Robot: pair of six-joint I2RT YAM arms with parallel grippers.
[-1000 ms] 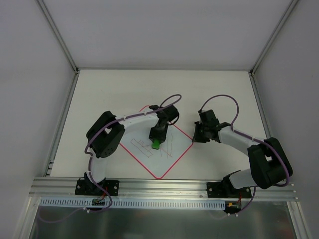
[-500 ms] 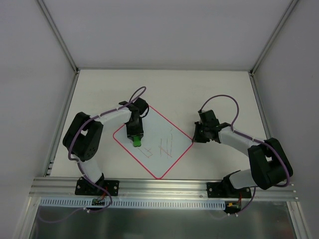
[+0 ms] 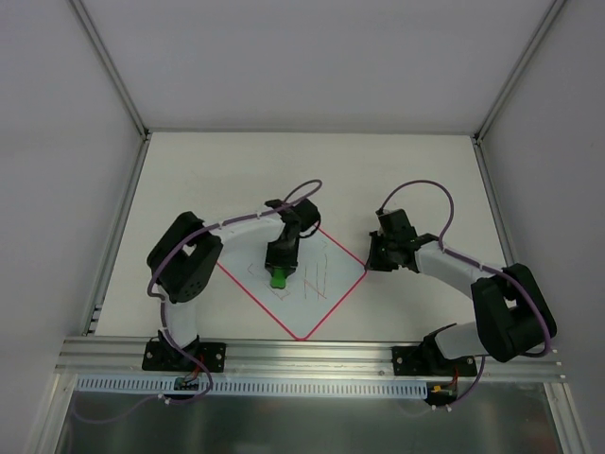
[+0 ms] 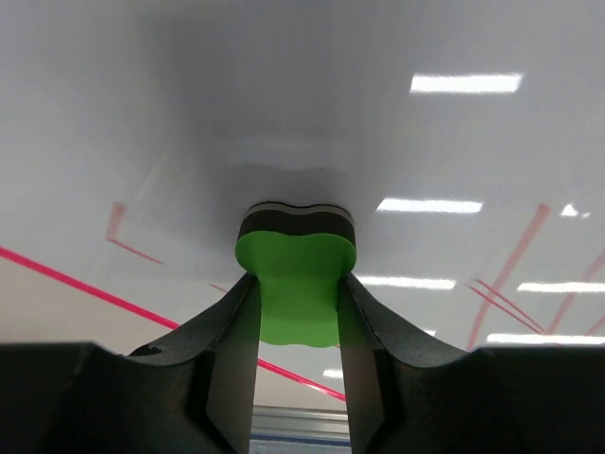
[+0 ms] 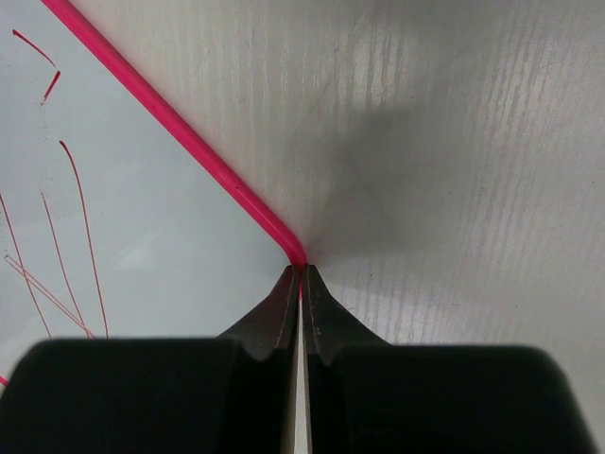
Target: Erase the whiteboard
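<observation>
On whiteboard (image 3: 304, 317), left claw (image 4: 295, 284) clamps green eraser (image 4: 295, 248); right claw (image 5: 301, 272) shut, pinching its corner

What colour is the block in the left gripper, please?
The block is bright green with a dark layer at its tip, clearest in the left wrist view.

We can read no text, label or number in any view. The whiteboard (image 3: 304, 314) bears only red scribbled lines — loose strokes, no letters.
</observation>
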